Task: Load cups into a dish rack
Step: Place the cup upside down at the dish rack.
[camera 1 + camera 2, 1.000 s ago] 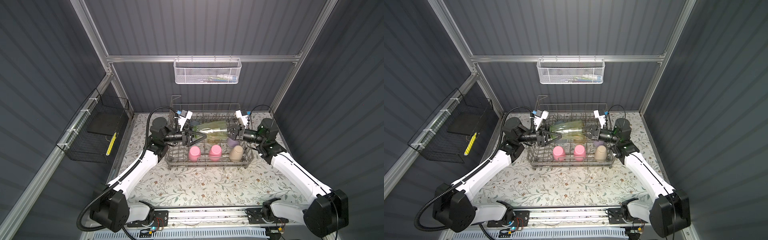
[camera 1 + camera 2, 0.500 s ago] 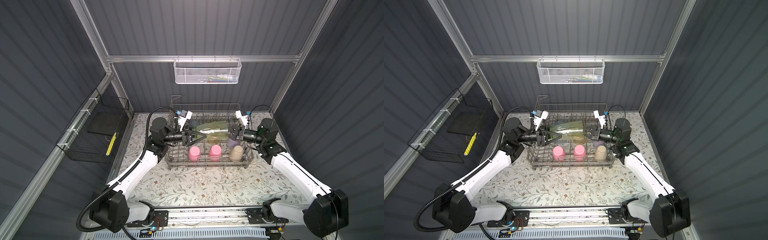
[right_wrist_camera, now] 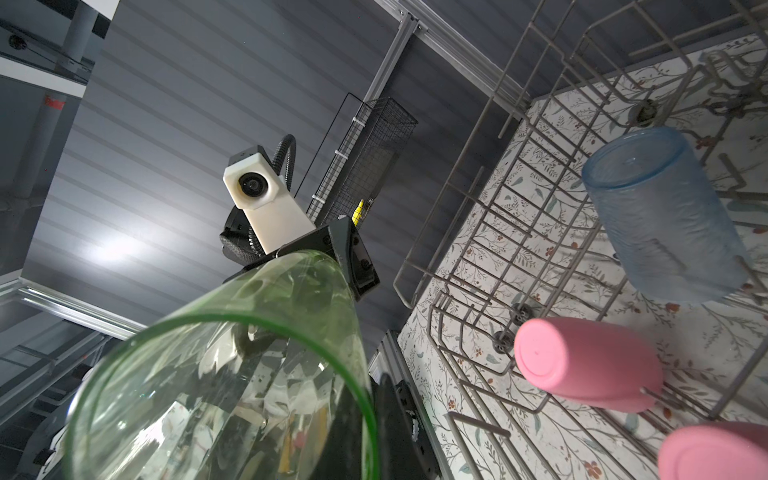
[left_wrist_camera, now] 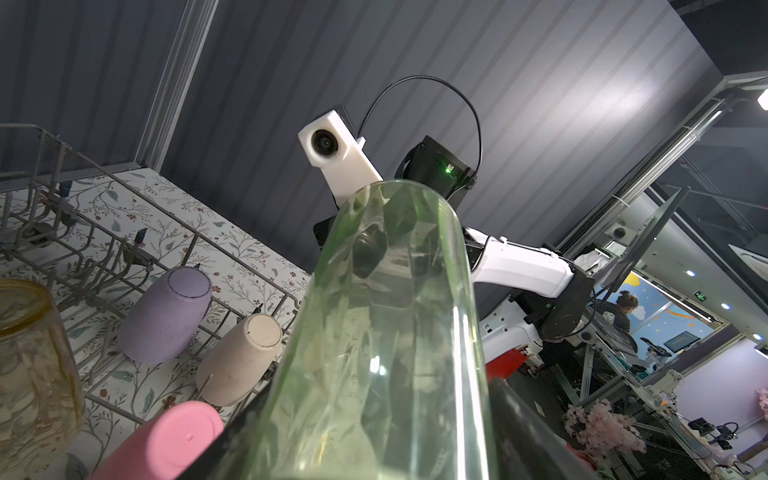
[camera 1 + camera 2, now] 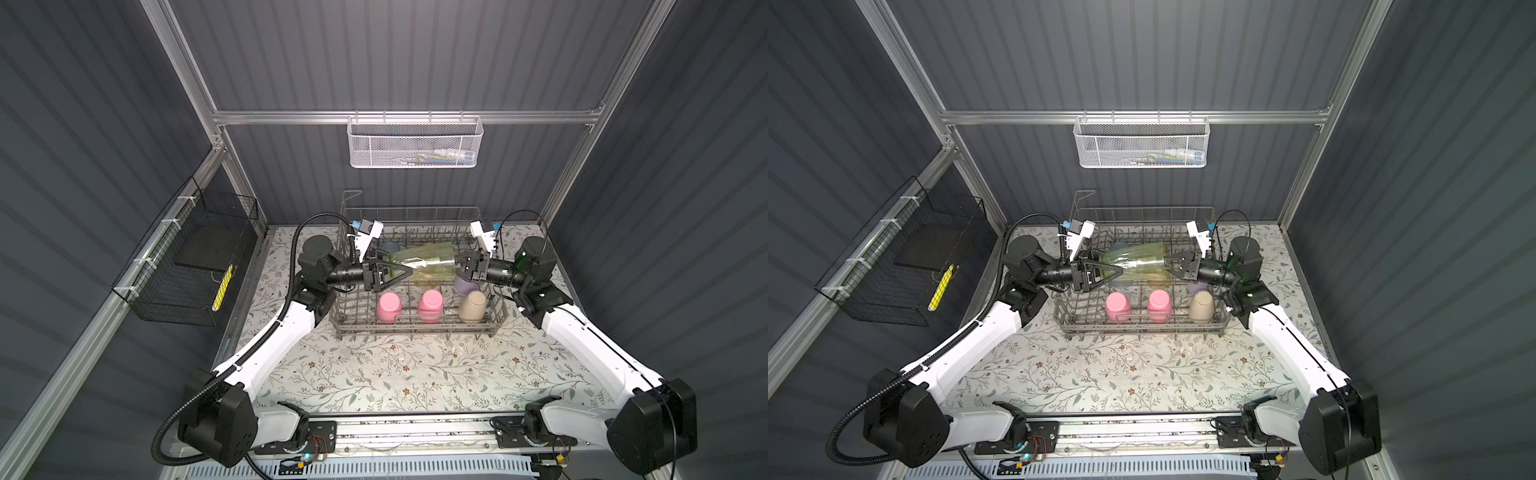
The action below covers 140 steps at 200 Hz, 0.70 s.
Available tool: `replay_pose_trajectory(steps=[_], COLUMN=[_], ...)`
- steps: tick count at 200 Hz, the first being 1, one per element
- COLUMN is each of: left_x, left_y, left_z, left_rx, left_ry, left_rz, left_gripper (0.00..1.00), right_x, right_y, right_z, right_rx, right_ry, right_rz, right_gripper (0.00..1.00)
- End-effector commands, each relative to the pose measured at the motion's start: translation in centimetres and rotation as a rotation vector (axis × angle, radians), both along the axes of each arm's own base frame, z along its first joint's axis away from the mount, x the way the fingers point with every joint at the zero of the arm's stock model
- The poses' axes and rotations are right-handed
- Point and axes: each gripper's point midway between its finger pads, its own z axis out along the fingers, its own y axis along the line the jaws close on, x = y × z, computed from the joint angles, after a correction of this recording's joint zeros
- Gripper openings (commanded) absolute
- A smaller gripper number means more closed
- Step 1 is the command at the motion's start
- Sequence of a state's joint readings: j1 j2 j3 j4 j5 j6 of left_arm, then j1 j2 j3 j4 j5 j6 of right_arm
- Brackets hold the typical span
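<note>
Locate green cup (image 5: 424, 262) lying horizontal above the dish rack (image 5: 415, 329), mouth toward 3 o'clock. Note right gripper (image 5: 458, 268) at 3 o'clock, pinched tight on the rim. Note left gripper (image 5: 404, 269) at 9 o'clock, fingers spread wide around the base; contact not determinable. Find pink cups (image 5: 389, 306), beige cup (image 5: 472, 306) base-up along the rack's 6 o'clock edge, lavender cup (image 5: 465, 285) just behind beige, blue cup (image 5: 388, 247) toward 10 o'clock.

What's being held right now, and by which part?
The green cup, pinched at its mouth rim by the right tool; the left tool straddles its base end, grip unclear.
</note>
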<state>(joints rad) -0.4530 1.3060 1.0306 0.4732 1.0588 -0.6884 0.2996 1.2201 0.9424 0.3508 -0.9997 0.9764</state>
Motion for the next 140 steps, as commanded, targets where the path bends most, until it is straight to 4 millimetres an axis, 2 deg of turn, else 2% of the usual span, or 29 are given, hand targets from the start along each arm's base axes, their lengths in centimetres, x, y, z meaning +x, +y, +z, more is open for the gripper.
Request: replay_pose_trajectory(steps=[1, 13, 40, 60, 107, 140], left_x=[-0.98, -1.01, -1.06, -1.09, -1.10, -1.17], left_y=[0.14, 0.16, 0.17, 0.19, 0.16, 0.17], left_z=[1.09, 1.14, 1.21, 1.23, 1.19, 1.24], left_rx=[-0.025, -0.030, -0.034, -0.037, -0.040, -0.042], left_ry=[-0.054, -0.054, -0.052, -0.053, -0.050, -0.052], left_rz=[-0.017, -0.018, -0.017, -0.019, -0.022, -0.025], left_gripper=[0.73, 0.72, 0.82, 0.81, 0.65, 0.58], right_x=[-0.10, -0.14, -0.20, -0.19, -0.11, -0.04], right_y=[-0.27, -0.23, -0.21, -0.23, -0.22, -0.16], right_z=[0.72, 0.67, 0.61, 0.57, 0.41, 0.12], right_rx=[0.009, 0.009, 0.008, 0.007, 0.006, 0.003], right_ry=[-0.045, -0.044, -0.044, -0.043, -0.040, -0.030], right_rz=[-0.006, -0.003, 0.003, 0.001, -0.001, 0.004], right_gripper=[0.00, 0.00, 0.00, 0.00, 0.00, 0.00])
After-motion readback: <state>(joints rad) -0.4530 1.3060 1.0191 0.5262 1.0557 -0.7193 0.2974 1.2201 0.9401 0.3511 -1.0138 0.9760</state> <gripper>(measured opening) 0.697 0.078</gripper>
